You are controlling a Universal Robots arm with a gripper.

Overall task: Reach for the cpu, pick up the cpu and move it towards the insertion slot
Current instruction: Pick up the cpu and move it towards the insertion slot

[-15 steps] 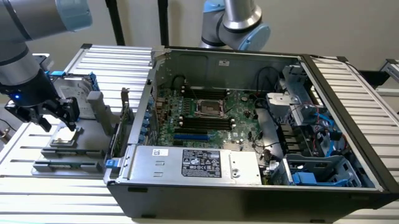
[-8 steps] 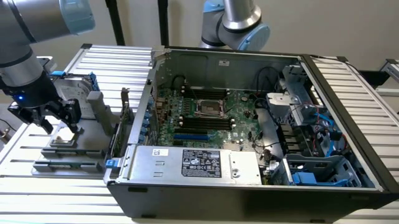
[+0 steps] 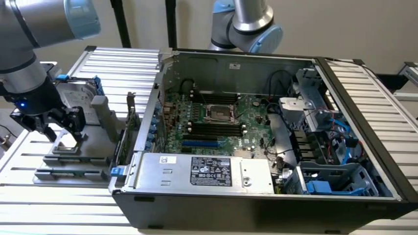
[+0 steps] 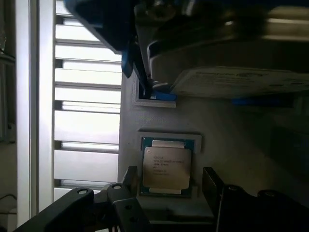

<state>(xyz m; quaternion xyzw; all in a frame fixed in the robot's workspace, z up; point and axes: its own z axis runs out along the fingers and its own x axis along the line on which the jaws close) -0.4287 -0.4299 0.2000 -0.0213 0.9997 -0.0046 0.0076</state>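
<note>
Wrist view: the cpu [image 4: 166,166] lies flat in a grey holder's [image 4: 231,130] square recess, between the spread fingers [image 4: 131,176] of the gripper [image 4: 170,175], touching neither. On the exterior view's left, this holder sits outside the computer case [image 3: 261,205], well apart from the insertion slot [image 3: 219,113].

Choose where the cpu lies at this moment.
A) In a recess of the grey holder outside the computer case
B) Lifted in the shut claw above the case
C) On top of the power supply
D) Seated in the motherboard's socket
A: the wrist view shows the cpu lying flat in a square recess of the grey holder, with the open claw over it, a finger to either side and not gripping.
</note>
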